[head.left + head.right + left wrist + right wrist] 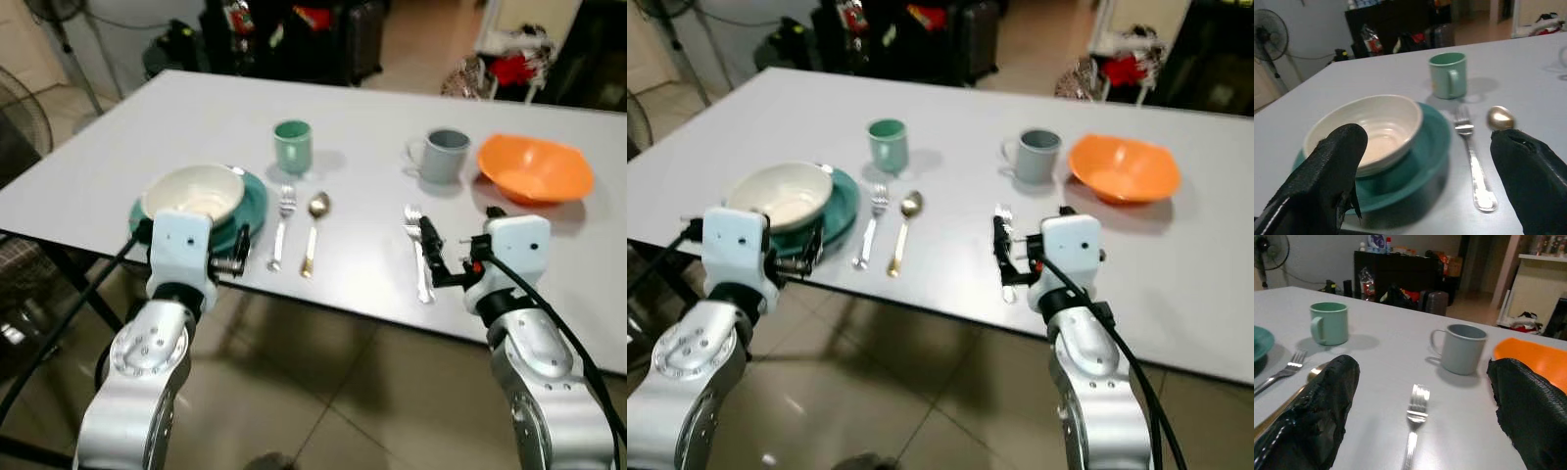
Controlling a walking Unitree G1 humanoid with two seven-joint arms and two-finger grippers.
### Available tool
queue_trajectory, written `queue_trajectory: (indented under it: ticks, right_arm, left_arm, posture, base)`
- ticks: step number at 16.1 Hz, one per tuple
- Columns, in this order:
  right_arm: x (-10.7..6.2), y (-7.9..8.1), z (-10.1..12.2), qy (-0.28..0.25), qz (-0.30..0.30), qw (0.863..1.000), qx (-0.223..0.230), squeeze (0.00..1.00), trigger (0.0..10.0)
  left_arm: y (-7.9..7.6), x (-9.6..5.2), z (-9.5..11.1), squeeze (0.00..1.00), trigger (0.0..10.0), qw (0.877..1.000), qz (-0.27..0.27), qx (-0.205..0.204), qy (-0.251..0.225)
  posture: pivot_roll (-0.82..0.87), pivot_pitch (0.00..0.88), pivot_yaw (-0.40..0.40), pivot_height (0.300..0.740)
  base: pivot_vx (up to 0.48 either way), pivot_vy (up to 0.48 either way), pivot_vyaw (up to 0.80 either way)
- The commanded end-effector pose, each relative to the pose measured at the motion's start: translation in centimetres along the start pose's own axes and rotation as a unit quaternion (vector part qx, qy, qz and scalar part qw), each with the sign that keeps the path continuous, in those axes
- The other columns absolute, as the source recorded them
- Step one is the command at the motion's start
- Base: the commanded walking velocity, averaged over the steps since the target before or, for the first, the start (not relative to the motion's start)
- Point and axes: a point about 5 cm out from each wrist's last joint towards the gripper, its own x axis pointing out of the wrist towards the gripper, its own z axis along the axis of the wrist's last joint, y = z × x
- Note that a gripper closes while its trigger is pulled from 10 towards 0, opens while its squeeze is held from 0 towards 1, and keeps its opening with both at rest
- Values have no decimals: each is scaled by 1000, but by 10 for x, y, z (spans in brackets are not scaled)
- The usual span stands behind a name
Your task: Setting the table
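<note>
Standing fan [1268, 36]; dark cabinet [1396, 271]; tiled floor [323, 392].

silver jointed arms, white boxy wrists, black cables, black fingers

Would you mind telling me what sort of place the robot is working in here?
Probably a dining area in a home: a grey table laid with a white bowl on a teal plate, a standing fan by the wall, and tiled floor.
</note>
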Motion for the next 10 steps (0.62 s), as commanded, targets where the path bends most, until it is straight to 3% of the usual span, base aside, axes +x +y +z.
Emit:
queue_trajectory:
  ticks: [1, 5, 10]
  right_arm:
    - [4, 8, -2, 6, 22, 1000, 9, 1000, 10000]
    - [11, 8, -5, 12, 36, 999, 21, 1000, 10000]
    - [11, 9, -4, 13, 50, 998, 28, 1000, 10000]
  left_arm:
    - [6, -1, -1, 0, 10000, 1000, 18, 19, 2]
    - [6, -5, -1, 0, 10000, 999, -4, 33, 7]
    - [10, -3, -3, 0, 10000, 1000, 1, 18, 2]
  posture:
    - [-90, 42, 14, 740]
    - [-56, 47, -4, 740]
    - [-85, 50, -3, 740]
  base:
    - [0, 0, 800]
    - [0, 0, 800]
    - [0, 0, 800]
